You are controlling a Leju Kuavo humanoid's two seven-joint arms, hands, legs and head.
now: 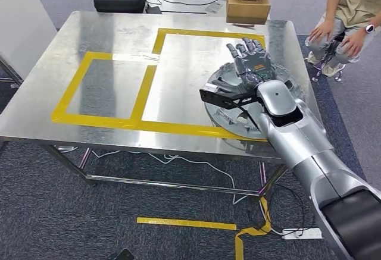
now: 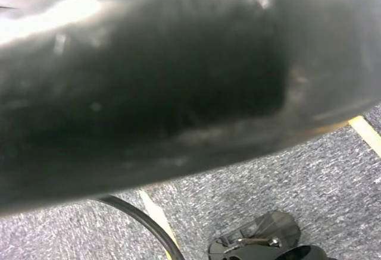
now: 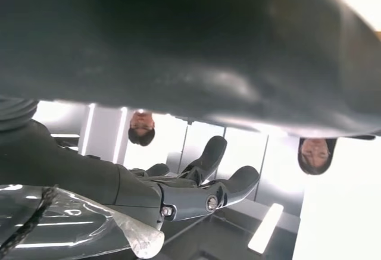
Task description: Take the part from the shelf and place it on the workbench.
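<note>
Workbench of taped steel bears the part under the right hand, fingers spread.

Robotics lab: tape-marked steel workbench

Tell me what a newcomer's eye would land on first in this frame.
First the silver right arm with its right hand spread over a round metal part at the near right of the steel workbench. Next, the yellow tape rectangles on the benchtop. A seated person is at the far right.
</note>
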